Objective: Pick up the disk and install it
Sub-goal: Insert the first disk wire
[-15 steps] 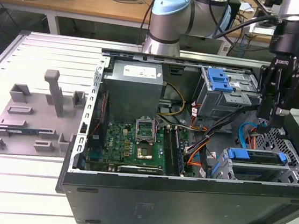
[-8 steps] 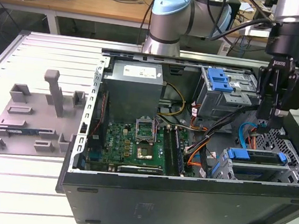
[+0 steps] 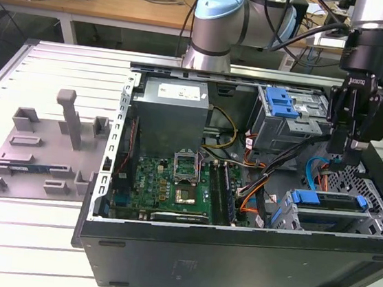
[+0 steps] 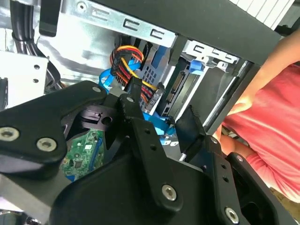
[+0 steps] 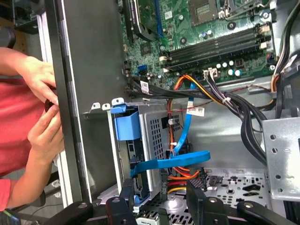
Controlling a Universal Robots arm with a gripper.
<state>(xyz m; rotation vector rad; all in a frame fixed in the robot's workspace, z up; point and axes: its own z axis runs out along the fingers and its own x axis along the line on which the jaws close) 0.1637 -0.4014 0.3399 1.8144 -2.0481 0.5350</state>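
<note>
1. Crowding the drive cage (image 5: 157,136) inside the open computer case (image 3: 234,259): a blue flat cable (image 5: 173,161), orange-and-yellow wires (image 5: 180,176), black cable bundles (image 5: 243,117).
2. First wrist view catches a person's hands (image 5: 47,133) on the case wall; exterior view has the grey fixture plate (image 3: 37,160) beside the case.
3. Gripper (image 3: 347,149) hangs above the cage, fingers (image 5: 126,199) spread wide, gripping nothing.
4. Disk (image 3: 325,200) sits in the cage, blue frame showing, apart from the fingers.

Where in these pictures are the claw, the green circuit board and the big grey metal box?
Claw (image 3: 346,153): exterior view, midway between its fingertips.
Green circuit board (image 3: 162,184): exterior view, middle of its green surface.
Grey metal box (image 3: 174,117): exterior view, middle of its broad face.
</note>
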